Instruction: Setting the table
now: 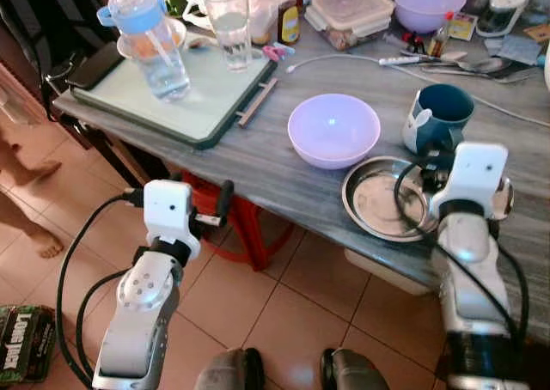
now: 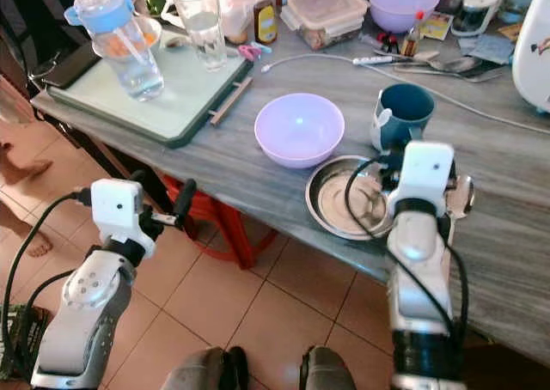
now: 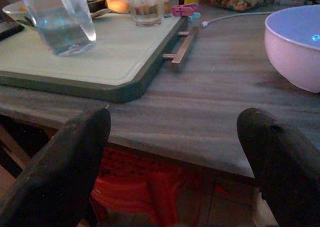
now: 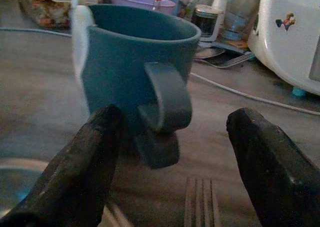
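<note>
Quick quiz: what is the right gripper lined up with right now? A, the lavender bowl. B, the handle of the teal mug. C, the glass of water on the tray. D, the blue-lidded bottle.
B: in the right wrist view the teal mug stands just ahead, its handle between the open fingers of the right gripper, not yet gripped.

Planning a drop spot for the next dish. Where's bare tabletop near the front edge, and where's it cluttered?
Free: the grey wood strip between the pale green tray and the lilac plastic bowl, running to the front edge. The open left tool faces it. Crowded: round steel plate and teal ceramic mug by the open right tool; the back row of containers.
</note>
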`<state>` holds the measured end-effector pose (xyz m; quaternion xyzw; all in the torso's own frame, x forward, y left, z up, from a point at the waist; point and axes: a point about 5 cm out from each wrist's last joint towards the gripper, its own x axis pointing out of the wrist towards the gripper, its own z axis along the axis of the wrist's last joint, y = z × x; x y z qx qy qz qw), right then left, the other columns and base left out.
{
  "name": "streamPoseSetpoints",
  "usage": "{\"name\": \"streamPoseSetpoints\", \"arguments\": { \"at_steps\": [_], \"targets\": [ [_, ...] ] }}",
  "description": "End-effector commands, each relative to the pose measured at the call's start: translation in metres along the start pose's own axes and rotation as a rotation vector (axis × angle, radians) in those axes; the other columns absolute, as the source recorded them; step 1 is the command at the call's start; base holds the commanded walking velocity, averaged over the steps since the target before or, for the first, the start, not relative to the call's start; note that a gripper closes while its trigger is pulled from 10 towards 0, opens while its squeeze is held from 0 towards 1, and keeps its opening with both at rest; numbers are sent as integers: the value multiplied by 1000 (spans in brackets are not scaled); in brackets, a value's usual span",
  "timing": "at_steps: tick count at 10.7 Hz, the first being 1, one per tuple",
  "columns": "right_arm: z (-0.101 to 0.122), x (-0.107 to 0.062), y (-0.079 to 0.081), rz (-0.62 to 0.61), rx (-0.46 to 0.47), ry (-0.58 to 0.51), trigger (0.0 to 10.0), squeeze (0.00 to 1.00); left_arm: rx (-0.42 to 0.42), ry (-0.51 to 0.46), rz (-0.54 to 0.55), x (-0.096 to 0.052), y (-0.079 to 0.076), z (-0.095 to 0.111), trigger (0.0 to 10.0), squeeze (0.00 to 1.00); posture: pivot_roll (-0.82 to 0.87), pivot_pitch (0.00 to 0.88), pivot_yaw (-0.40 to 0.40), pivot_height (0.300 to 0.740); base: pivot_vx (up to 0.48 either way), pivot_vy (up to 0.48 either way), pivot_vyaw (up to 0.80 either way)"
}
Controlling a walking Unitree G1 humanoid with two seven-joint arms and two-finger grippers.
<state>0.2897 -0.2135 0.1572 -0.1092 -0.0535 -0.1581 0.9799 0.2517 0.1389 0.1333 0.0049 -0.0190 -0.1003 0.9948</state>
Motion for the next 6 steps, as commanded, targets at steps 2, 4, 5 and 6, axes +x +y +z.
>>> {"name": "streamPoseSetpoints", "arguments": {
  "at_steps": [2,4,5,6],
  "targets": [
    [7,-13,2,15,-16,-57,10000,1000,8,18,29,0,5,-3,10000,0,-2,131,116,740,0,0,0],
    [9,-32,2,47,-63,-106,10000,1000,3,8,36,3,4,-3,10000,0,-16,90,117,740,0,0,0],
    [9,-36,1,50,-74,-117,10000,1000,4,3,37,5,4,-3,10000,0,-21,81,119,740,0,0,0],
    [10,-39,2,67,-83,-137,10000,1000,6,-2,38,6,3,-3,10000,0,-26,70,121,740,0,0,0]
  ]
}}
